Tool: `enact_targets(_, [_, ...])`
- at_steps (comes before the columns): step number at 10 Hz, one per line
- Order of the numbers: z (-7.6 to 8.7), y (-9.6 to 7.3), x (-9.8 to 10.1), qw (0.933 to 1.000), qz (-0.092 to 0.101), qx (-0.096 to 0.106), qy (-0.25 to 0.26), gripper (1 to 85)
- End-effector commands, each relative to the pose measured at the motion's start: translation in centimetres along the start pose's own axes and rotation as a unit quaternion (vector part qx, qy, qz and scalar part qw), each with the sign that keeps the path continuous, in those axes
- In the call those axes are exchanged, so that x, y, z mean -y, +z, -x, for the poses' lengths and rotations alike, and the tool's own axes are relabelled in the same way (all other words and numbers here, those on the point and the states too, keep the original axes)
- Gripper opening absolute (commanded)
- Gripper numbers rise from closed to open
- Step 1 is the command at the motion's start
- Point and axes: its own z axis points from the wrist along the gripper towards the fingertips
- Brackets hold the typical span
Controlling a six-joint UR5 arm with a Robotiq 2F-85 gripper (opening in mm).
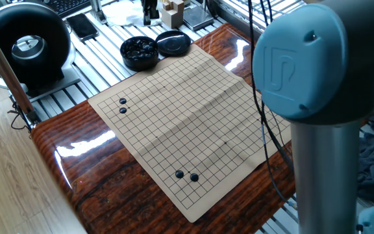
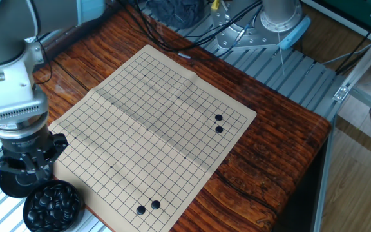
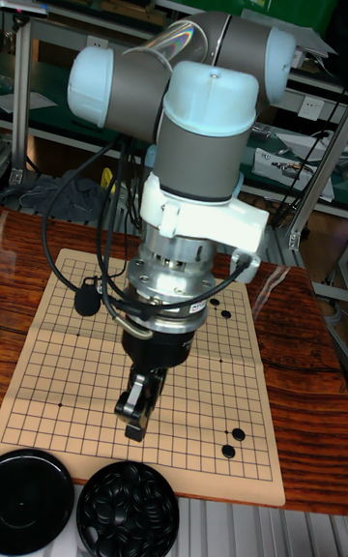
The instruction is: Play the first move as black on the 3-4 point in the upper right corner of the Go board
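1. Black stones (image 2: 51, 205) filling the round bowl (image 2: 29, 216) beside the Go board (image 2: 148, 133); lying just off the middle of the board's edge, beside the bowl's lid (image 1: 173, 43).
2. Pincer (image 3: 138, 419) hanging above the bowl and lid, fingers pointing down; seeming pressed together, nothing visibly pinched.
3. Four stones already sitting on the board, in two pairs (image 2: 218, 123) (image 2: 147, 207), well apart.
4. Board lying flat on the glossy wooden table (image 1: 93, 172).

go board (image 1: 187, 117) lies flat on counter (image 1: 83, 162). two pairs of stones on it: one pair (image 1: 122, 106) near one corner, other pair (image 1: 186, 175) near the adjoining corner. bowl of stones (image 1: 139, 51) and lid (image 1: 173, 43) side by side just off board's far edge. end effector (image 3: 141, 400) above bowl side.
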Motion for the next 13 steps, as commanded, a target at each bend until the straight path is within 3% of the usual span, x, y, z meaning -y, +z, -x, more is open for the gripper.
enact_targets(1, [-0.3,0.2,-0.1,0.9993,0.006,0.0,-0.036,41.3])
enact_targets(2, [-0.1,0.2,-0.1,0.9994,0.005,0.004,-0.034,41.3])
enact_targets(4, [0.4,0.1,-1.2,0.9989,0.026,0.013,-0.036,42.7])
enact_targets(5, [1.2,0.1,-1.2,0.9988,0.026,0.028,-0.032,45.0])
enact_targets(7, [-0.3,0.1,-1.6,0.9991,0.035,0.001,-0.023,45.0])
enact_targets(10, [-1.2,0.0,-2.7,0.998,0.056,-0.018,-0.025,46.7])
enact_targets(13, [-1.0,0.1,-2.3,0.998,0.055,-0.013,-0.028,42.3])
